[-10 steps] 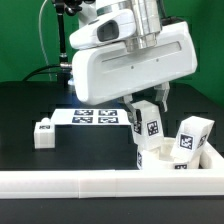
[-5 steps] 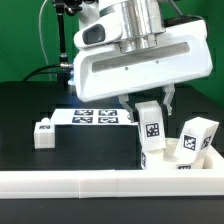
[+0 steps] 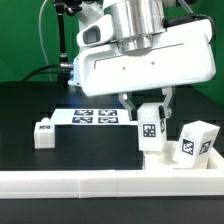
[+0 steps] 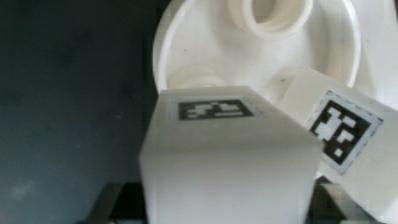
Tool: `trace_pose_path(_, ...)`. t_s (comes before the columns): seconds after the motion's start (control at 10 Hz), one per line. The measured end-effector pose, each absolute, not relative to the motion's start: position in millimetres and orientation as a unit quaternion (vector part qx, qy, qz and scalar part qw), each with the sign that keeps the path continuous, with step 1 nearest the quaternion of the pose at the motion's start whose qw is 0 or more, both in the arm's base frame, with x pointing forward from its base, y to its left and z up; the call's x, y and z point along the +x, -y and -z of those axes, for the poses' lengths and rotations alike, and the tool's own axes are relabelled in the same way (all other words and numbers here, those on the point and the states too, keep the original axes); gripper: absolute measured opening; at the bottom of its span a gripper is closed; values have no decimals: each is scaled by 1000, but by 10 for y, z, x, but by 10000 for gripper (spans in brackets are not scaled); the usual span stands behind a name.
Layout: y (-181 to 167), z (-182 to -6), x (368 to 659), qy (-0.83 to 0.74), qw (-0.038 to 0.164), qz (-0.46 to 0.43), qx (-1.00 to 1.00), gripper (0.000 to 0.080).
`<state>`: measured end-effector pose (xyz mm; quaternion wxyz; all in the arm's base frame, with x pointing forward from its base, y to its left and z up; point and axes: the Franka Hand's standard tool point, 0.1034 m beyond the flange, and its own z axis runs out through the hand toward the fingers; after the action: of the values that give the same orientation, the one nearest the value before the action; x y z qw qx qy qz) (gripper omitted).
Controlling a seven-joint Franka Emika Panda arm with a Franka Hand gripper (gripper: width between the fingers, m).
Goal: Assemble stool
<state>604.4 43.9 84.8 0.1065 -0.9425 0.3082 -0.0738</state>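
Note:
My gripper (image 3: 148,104) is shut on a white blocky leg (image 3: 150,127), holding it nearly upright with its lower end at the round seat (image 3: 168,163). In the wrist view this leg (image 4: 231,150) fills the middle, with dark fingers (image 4: 121,203) on both its sides. Beyond it lies the seat's white ring (image 4: 187,45). A second leg (image 3: 195,139) leans at the seat's far side on the exterior view's right, and its tag shows in the wrist view (image 4: 349,125). A third leg (image 3: 42,133) lies on the black table at the exterior view's left.
The marker board (image 3: 93,117) lies flat behind the held leg. A long white rail (image 3: 100,181) runs across the front and turns up along the exterior view's right (image 3: 214,152), enclosing the seat. The arm's big white body (image 3: 140,55) hangs over the middle.
The held leg has turned from tilted to nearly upright. The arm's body moved slightly sideways. The grip stays the same.

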Motion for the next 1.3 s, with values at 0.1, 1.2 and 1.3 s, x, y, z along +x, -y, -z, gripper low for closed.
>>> trace_pose_path(0.1,-431,-844,6041,-326,107,72,-937,340)
trace_pose_path(1.2,-452,-904,6054,-519,115,41,-846,628)
trace_pose_path(1.3,-460,-959,6091,-504,117,44,-855,643)
